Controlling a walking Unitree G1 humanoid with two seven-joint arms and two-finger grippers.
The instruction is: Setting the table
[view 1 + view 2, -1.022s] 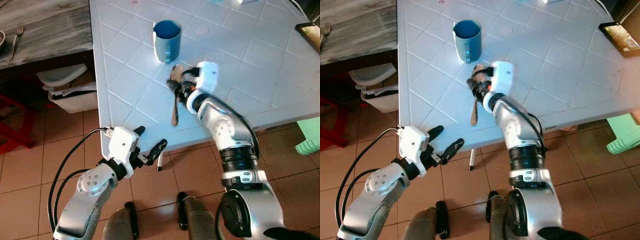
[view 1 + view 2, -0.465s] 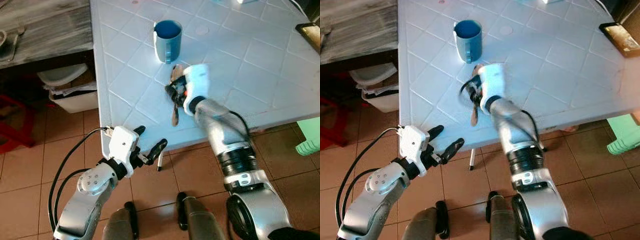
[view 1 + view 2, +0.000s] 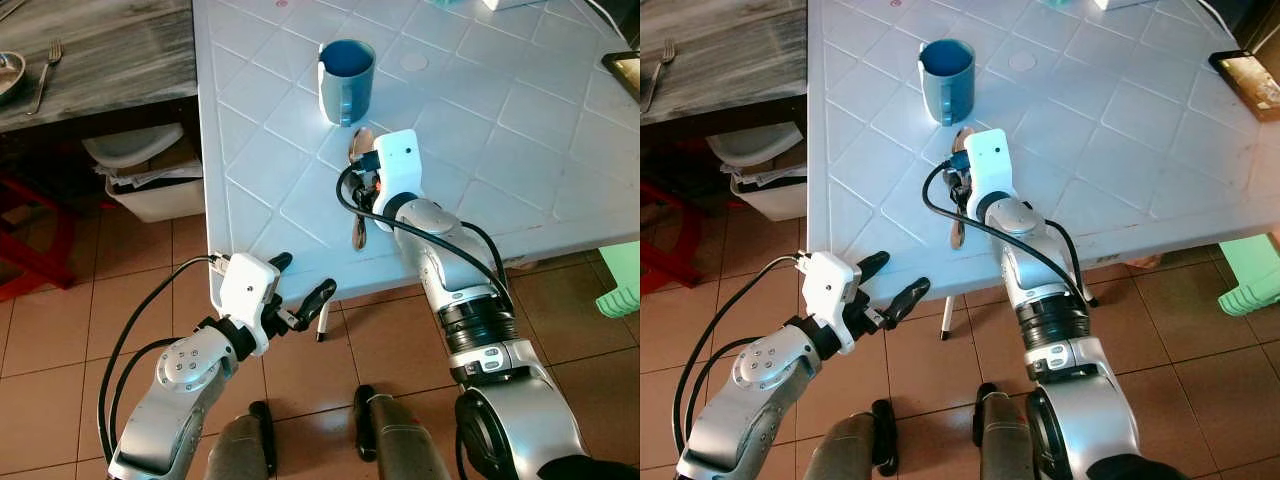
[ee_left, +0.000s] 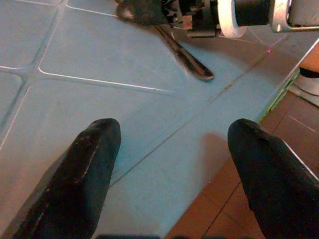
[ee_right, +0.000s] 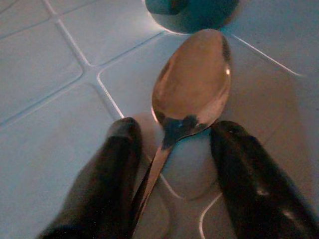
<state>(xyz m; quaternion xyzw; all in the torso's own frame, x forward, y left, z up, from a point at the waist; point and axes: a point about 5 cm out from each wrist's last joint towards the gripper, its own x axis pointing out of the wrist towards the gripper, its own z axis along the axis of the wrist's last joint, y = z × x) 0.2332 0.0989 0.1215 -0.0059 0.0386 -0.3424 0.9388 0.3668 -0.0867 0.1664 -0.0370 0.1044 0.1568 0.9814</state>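
Observation:
A metal spoon [image 3: 360, 146] lies on the white table [image 3: 520, 130], its bowl toward the blue mug [image 3: 346, 80] and its handle pointing at the table's near edge. My right gripper [image 5: 175, 127] hovers low over the spoon's neck and is open, with one black finger on each side of the handle. Neither finger visibly presses on the spoon [image 5: 194, 84]. My left gripper [image 3: 305, 274] is open with nothing in it, just above the table's near edge.
A grey wooden table at the left carries a fork [image 3: 45, 70]. A white bin [image 3: 140, 175] stands under it. A phone [image 3: 625, 68] lies at the white table's right edge. A green stool [image 3: 622, 290] stands on the tiled floor at the right.
My right wrist has turned and come down over the spoon, which now lies flat with my fingers spread beside it. The view has shifted slightly. The left arm has not moved.

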